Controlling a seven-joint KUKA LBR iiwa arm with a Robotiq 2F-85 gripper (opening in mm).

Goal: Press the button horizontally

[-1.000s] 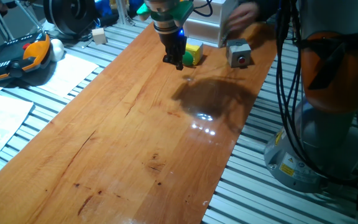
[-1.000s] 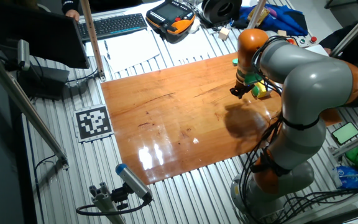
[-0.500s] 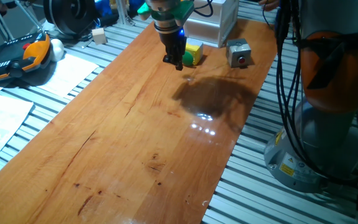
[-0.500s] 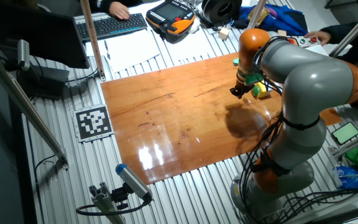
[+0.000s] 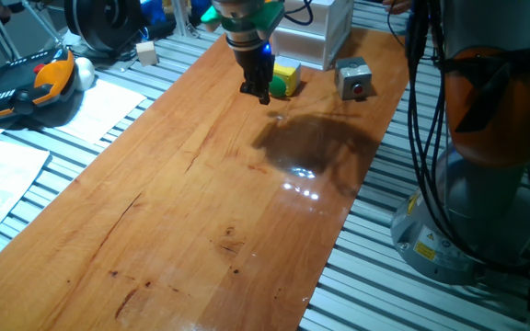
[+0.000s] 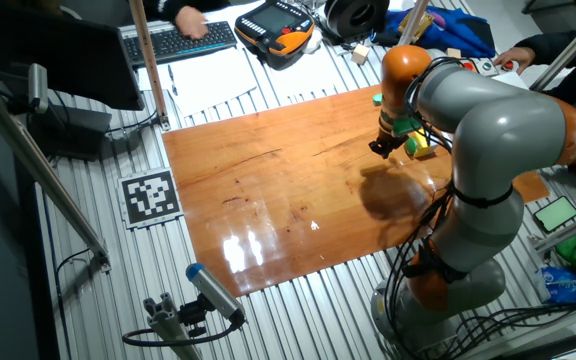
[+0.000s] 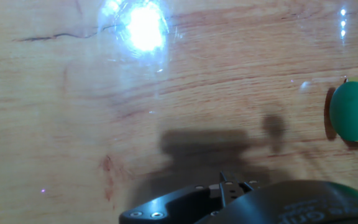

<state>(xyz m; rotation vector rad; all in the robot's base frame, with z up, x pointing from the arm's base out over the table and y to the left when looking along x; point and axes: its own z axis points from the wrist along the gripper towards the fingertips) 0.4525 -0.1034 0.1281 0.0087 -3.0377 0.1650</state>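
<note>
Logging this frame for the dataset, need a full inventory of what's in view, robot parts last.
wooden tabletop: 1, orange-brown, centre
yellow block with green button: 1, far end, beside the fingers
grey box with red button: 1, far right edge
white box: 1, behind the yellow block
teach pendant: 1, black and orange, left, off the wood
papers: white, left
keyboard: 1, black, far side
marker tag: 1, black-white
gripper: 1, black, low over the wood
arm: 1, grey and orange

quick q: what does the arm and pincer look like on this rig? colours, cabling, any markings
Arm: bulky grey rounded links with orange joint bands, on a grey base. Black cables hang alongside the body. A yellow warning label sits on the base. Wrist flange is orange-grey, with a green collar above the small black pincer, which shows a blue light.
</note>
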